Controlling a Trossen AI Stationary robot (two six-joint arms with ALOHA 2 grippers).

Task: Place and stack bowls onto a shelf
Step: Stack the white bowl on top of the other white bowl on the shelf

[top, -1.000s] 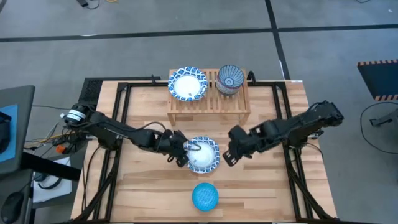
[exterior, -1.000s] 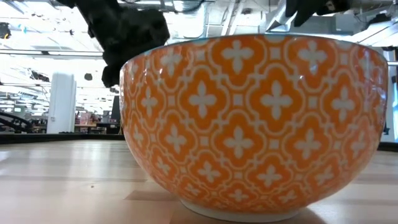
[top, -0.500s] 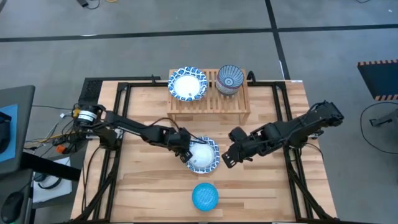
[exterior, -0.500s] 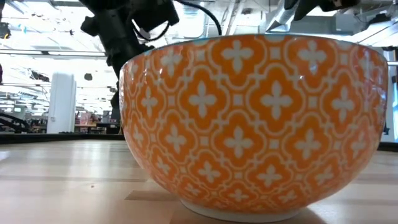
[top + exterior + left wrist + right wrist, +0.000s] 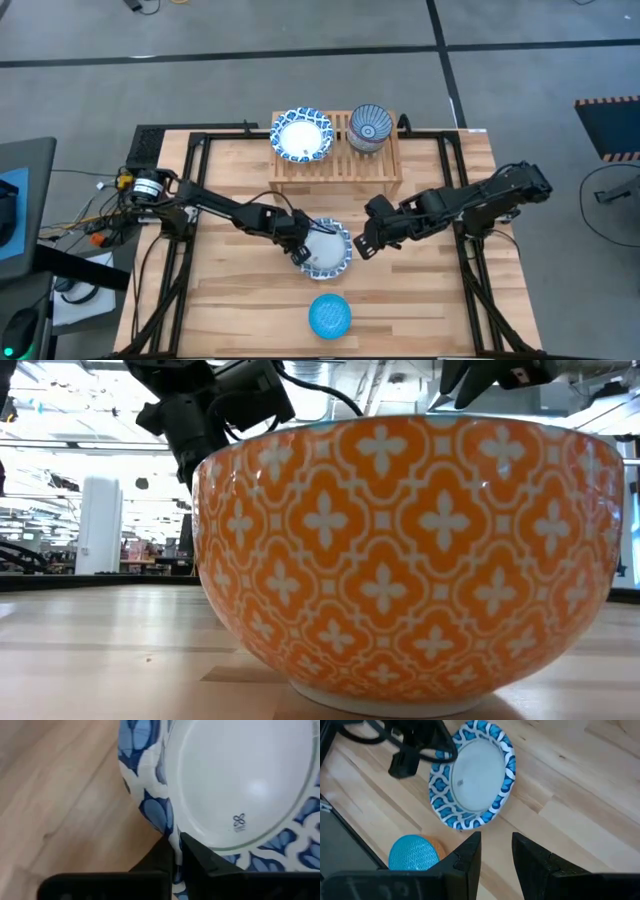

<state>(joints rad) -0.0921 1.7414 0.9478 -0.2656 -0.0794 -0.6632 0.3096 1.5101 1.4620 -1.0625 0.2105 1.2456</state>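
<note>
A wide white bowl with a blue patterned rim (image 5: 326, 250) sits mid-table. My left gripper (image 5: 301, 247) is shut on its left rim. My right gripper (image 5: 364, 245) hovers open just right of that bowl, with nothing between its fingers (image 5: 470, 855). A bright-blue bowl (image 5: 329, 315) with an orange patterned outside (image 5: 410, 550) stands on its foot near the table's front edge. On the light-wood shelf (image 5: 336, 165) at the far side stand another white, blue-rimmed bowl (image 5: 301, 136) and a dark-blue radial bowl (image 5: 371, 127). My left gripper pinches the bowl's rim (image 5: 170, 836) on its left side, one finger (image 5: 202, 857) on the white inside and the other on the blue patterned outside. The fingers come from the table's left, slanting down. Whether the bowl is lifted off the table, I cannot tell.
Black frame bars (image 5: 190, 200) run along both sides of the tabletop. Bare wood lies to the left and right of the bright-blue bowl near the front edge.
My left gripper has come down and a little toward the table's right, onto the white bowl's left rim, and has shut on it. The bowl stays where it was.
</note>
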